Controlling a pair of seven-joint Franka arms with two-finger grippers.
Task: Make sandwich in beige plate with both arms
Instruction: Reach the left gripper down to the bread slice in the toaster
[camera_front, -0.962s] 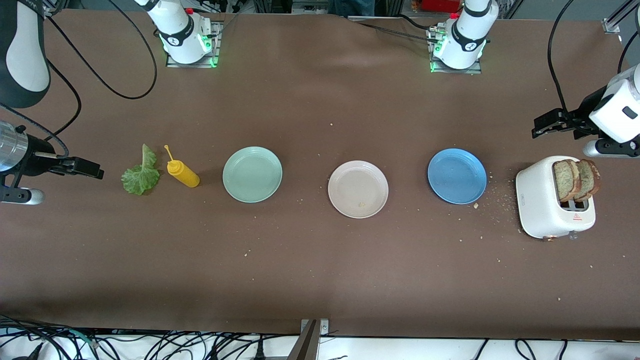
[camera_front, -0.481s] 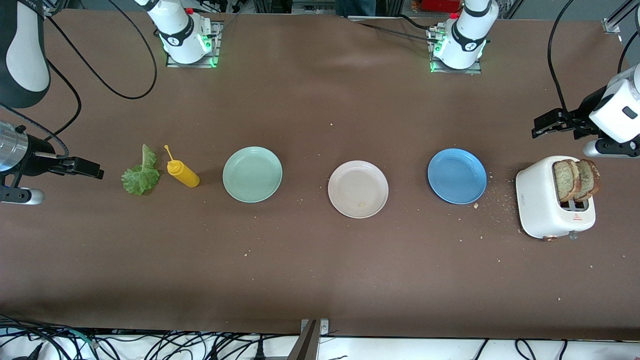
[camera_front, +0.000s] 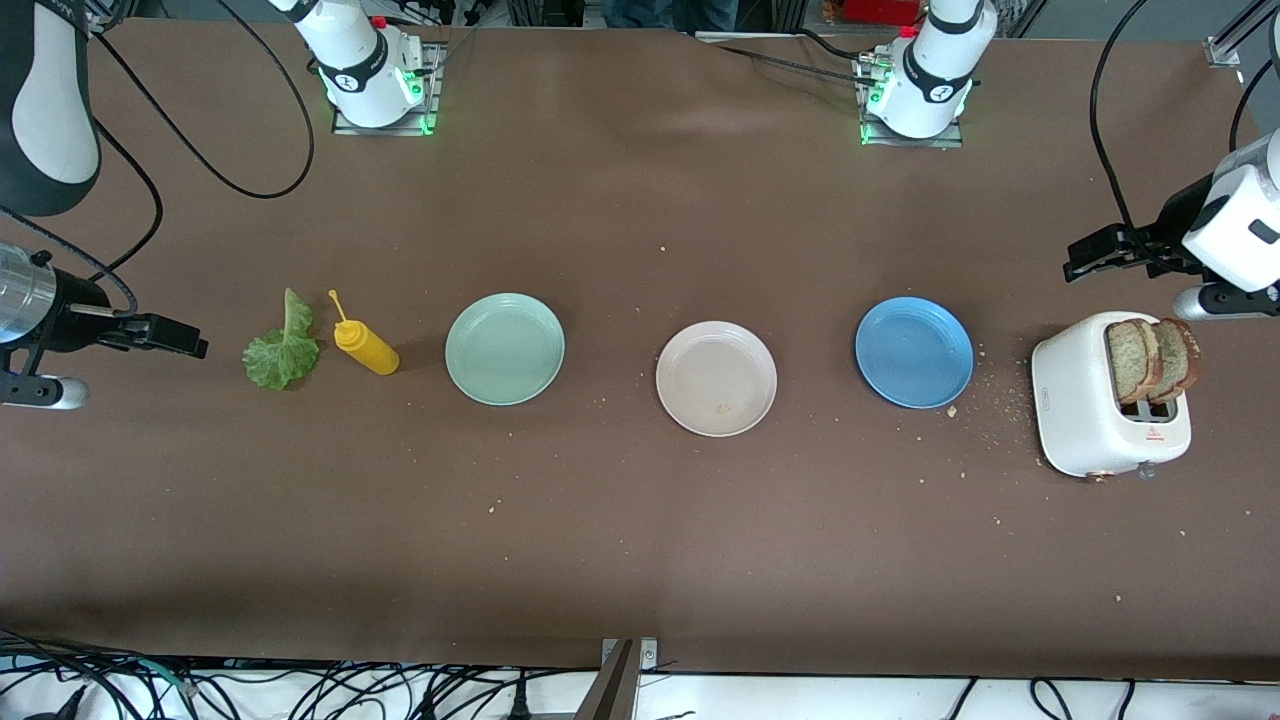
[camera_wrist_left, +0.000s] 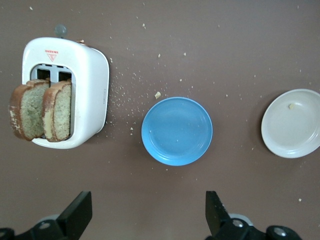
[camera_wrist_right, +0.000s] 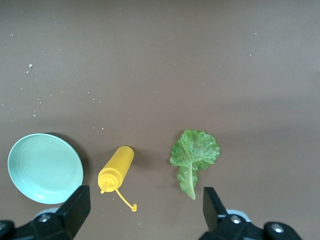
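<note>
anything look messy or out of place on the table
Crumbs are scattered on the table between the blue plate and the toaster. One crumb lies in the beige plate. The yellow bottle lies on its side beside the lettuce leaf, which sits on the bare table.

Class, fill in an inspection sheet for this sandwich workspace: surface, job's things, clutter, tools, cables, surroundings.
Surface: brown table, crumbs scattered, most near the toaster.
Job's things: beige plate mid-table, bare but for one crumb; two bread slices upright in the white toaster; lettuce leaf flat at the right arm's end.
Clutter: mint-green plate; blue plate; yellow squeeze bottle lying beside the lettuce.
Tools: left tool open, empty, above the table near the toaster; right tool open, empty, near the lettuce.
Cables: black cables looping from both arms; more along the camera-side edge.
Surroundings: a person's legs in jeans and a red object past the far edge, frame parts.
</note>
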